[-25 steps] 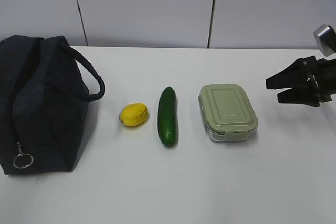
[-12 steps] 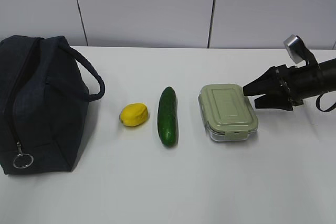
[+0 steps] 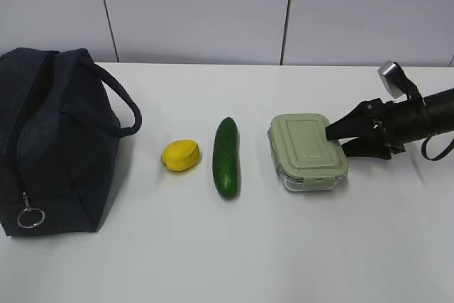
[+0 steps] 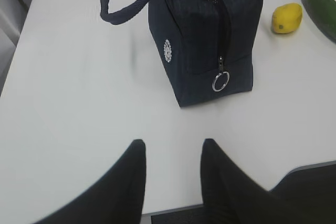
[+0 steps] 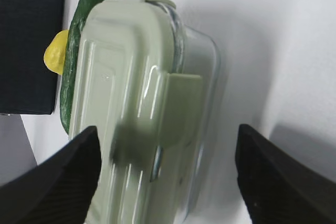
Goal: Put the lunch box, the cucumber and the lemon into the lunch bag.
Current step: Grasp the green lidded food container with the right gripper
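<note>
Lunch box (image 3: 308,150) lies between wide-spread jaws of right gripper (image 3: 335,141), ungrasped.

Sage-green lid on the clear lunch box (image 3: 308,150); dark-green cucumber (image 3: 227,157); yellow lemon (image 3: 181,155); navy lunch bag (image 3: 53,140); white table (image 3: 213,246).

A boxy dark navy fabric lunch bag (image 3: 57,140) stands far left, its metal ring pull (image 3: 31,217) hanging low. To its right lie a small yellow lemon (image 3: 181,155), a glossy dark-green cucumber (image 3: 227,157), and a clear lunch box with a sage-green lid (image 3: 306,150), lid on.
</note>
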Robot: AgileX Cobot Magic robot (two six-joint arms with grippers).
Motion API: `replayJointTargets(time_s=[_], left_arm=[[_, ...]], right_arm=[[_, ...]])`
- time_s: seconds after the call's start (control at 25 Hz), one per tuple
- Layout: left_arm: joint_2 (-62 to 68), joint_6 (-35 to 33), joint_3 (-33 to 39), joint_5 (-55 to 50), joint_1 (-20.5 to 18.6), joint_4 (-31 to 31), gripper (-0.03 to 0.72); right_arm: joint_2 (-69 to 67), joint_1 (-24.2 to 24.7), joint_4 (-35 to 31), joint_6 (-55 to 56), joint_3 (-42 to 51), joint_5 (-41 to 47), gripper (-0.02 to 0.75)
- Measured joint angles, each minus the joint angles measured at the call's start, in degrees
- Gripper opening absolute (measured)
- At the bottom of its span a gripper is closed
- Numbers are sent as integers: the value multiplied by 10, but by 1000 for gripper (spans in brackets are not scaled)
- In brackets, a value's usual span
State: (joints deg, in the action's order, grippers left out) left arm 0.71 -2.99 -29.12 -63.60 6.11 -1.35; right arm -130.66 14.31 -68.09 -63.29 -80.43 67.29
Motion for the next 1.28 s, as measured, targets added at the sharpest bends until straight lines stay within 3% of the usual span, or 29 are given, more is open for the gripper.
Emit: replayJointTargets(time_s=[0.36, 1.28], left_arm=[[0, 0, 0, 0, 0, 0, 239], [0, 0, 0, 0, 0, 0, 239]], right_arm=[[-11, -24, -5, -12, 0, 0, 601], [-44, -26, -11, -9, -26, 20, 602]])
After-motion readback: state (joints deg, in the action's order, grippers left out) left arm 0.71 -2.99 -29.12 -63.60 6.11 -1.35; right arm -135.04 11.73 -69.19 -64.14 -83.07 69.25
